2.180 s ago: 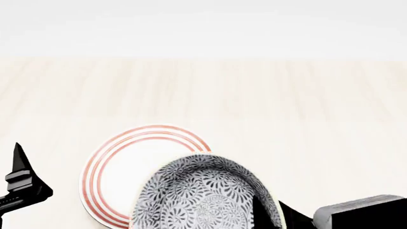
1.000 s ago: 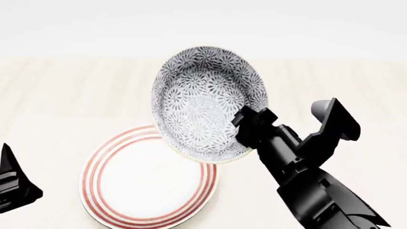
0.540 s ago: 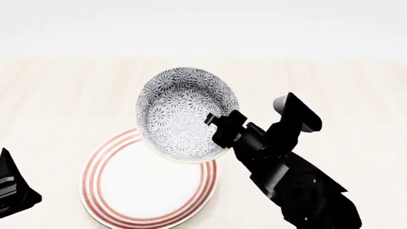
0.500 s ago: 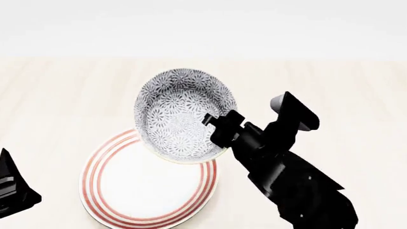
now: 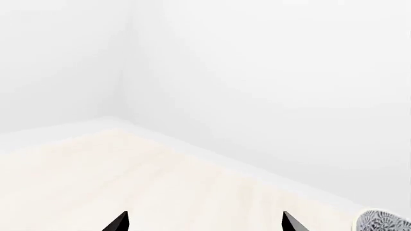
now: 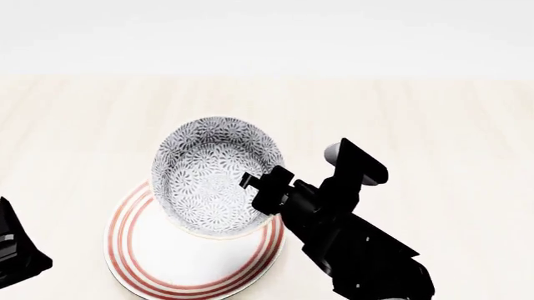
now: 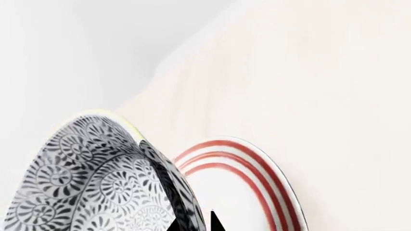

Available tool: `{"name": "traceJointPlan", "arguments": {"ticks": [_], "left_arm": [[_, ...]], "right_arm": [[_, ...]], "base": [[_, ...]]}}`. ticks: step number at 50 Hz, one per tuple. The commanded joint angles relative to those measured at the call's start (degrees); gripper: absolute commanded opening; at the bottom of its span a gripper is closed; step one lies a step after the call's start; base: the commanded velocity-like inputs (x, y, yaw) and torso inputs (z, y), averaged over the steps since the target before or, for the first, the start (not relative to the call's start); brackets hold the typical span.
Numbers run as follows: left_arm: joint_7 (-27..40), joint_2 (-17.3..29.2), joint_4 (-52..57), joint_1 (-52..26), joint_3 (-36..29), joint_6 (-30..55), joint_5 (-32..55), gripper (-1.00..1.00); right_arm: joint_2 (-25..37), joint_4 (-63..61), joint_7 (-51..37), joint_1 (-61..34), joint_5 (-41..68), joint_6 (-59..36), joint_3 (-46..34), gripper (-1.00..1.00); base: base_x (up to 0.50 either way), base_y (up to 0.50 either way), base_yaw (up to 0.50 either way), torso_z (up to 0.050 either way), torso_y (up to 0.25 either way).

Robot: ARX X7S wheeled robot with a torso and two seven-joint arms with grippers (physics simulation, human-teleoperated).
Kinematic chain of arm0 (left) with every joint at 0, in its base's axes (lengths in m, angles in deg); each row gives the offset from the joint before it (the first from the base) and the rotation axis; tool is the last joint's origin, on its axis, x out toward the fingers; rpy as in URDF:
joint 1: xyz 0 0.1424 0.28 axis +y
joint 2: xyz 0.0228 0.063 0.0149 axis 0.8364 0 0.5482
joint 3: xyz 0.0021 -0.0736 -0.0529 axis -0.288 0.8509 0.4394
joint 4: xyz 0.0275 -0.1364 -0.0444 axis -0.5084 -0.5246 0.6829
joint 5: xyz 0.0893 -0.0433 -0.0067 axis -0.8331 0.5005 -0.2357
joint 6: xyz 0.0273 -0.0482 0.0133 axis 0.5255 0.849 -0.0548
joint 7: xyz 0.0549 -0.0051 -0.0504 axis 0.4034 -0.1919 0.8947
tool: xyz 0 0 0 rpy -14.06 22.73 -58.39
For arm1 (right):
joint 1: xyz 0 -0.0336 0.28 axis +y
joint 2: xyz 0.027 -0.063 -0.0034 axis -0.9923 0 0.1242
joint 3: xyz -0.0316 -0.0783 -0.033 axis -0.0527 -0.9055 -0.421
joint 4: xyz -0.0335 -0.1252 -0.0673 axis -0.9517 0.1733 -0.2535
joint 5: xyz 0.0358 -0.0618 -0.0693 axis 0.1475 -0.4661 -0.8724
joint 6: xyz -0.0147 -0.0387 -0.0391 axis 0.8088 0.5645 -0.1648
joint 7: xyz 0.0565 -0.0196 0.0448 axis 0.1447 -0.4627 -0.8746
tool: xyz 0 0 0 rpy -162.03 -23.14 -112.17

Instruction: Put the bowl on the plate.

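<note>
Ceramic bowl (image 6: 219,184) is pinched by its right rim in my right gripper (image 6: 260,190), tilted, opening toward the head cam. It overlaps the far part of the plate (image 6: 137,265); I read it as held above, not resting, but contact can't be confirmed from this angle. Rim grip makes sense: the bowl is too wide to span, so one finger sits inside the wall and one outside. Left gripper (image 6: 17,253) is parked at the table's (image 6: 451,119) near-left edge, out of the way.

Left wrist view: only two dark fingertips (image 5: 119,222) show, spread apart with nothing between them, so that one's released. A sliver of the bowl (image 5: 384,222) is at frame edge.

Right wrist view: bowl wall (image 7: 83,178) fills the lower left of the frame, dark finger clamped over its rim, so it's clenched on the bowl. Plate's red rings (image 7: 257,183) lie just beyond. Judgement: level the bowl and centre it before letting go, or it'll land on edge.
</note>
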Motion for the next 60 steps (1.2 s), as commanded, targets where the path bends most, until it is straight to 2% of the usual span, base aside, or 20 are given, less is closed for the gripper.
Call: {"name": "traceJointPlan", "arguments": {"ticks": [1,10,18,30,36,40,47,49,50,55,58,60], "left_arm": [[-0.70,-0.84,-1.16,-0.57,1.44,-0.58,-0.55,1.00],[-0.66,-0.46,-0.76,-0.27,1.71,-0.56,0.22,1.00],[-0.52,-0.21,-0.30,0.30,2.11,-0.72,0.88,1.00],[-0.31,0.09,0.92,1.95,2.53,-1.25,1.60,1.00],[-0.11,0.19,1.34,2.32,2.68,-1.41,1.88,1.00],[0.08,0.28,1.69,2.40,2.66,-1.27,2.13,1.00],[0.24,0.36,1.79,2.25,2.45,-1.27,2.21,1.00],[0.25,0.40,1.82,2.23,2.39,-1.26,2.28,1.00],[0.30,0.42,1.79,2.18,2.37,-1.25,2.26,1.00],[0.30,0.55,1.86,2.12,2.40,-1.28,2.47,1.00],[0.35,0.59,1.77,1.99,2.41,-1.25,2.64,1.00],[0.36,0.62,1.78,1.91,2.28,-1.27,2.60,1.00]], "right_arm": [[-2.29,2.82,2.00,-0.07,3.39,0.95,-2.18,-1.00],[-2.29,2.82,1.53,0.56,15.29,3.06,-13.38,-1.00],[-2.29,2.82,1.38,0.24,32.08,6.33,-30.34,-1.00],[-2.25,2.83,-0.20,0.95,40.65,9.22,-38.96,-1.00],[-2.03,2.83,-0.52,0.87,48.36,10.63,-46.52,-1.00],[-1.57,2.83,-0.50,0.41,61.23,13.41,-59.19,-1.00],[-2.18,2.83,3.40,-2.33,98.64,19.76,-97.82,-1.00],[-2.29,2.82,4.27,-2.77,104.04,20.53,-103.39,-1.00],[-2.29,2.82,3.94,-2.81,104.97,21.24,-104.45,1.00],[-2.29,2.82,5.39,-3.34,106.70,24.80,-104.94,1.00],[-2.30,2.81,6.06,-3.52,103.89,29.63,-102.49,1.00],[-2.30,2.79,6.52,-3.39,101.09,36.89,-99.12,1.00]], "base": [[0.00,0.00,0.00,0.000,0.000],[0.00,0.00,0.00,0.000,0.000],[0.00,0.00,0.00,0.000,0.001],[0.00,0.00,0.00,0.000,0.000],[0.00,0.00,0.00,0.000,0.000],[0.00,0.00,0.00,0.000,0.000],[0.00,0.00,0.00,0.000,0.001],[0.00,0.00,0.00,0.000,0.000],[0.00,0.00,0.00,0.000,0.000],[0.00,0.00,0.00,0.000,0.000],[0.00,0.00,0.00,0.000,0.000],[0.00,0.00,0.00,0.000,0.000]]}}
